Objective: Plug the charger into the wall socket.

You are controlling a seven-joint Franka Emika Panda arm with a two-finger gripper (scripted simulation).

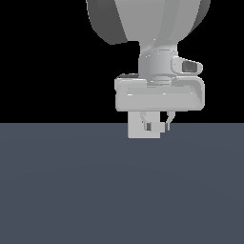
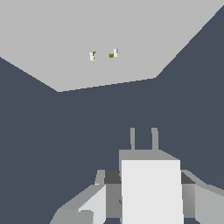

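My gripper [image 1: 156, 126] is shut on the charger [image 1: 153, 127], a small white-grey box held just above the dark floor. In the wrist view the charger [image 2: 151, 192] sits between the fingers [image 2: 89, 205], and its two prongs [image 2: 143, 139] point toward the wall socket [image 2: 109, 30]. The socket is a flat light-grey plate with two small holes [image 2: 103, 54] at its centre. A stretch of dark floor lies between the prongs and the plate. In the exterior view the wall socket [image 1: 136, 132] stands upright directly behind the gripper, partly hidden by it.
A flat dark blue-grey floor [image 1: 71, 190] fills the lower half of the exterior view. The arm's large grey links [image 1: 147, 19] hang above the gripper. Nothing else is in view.
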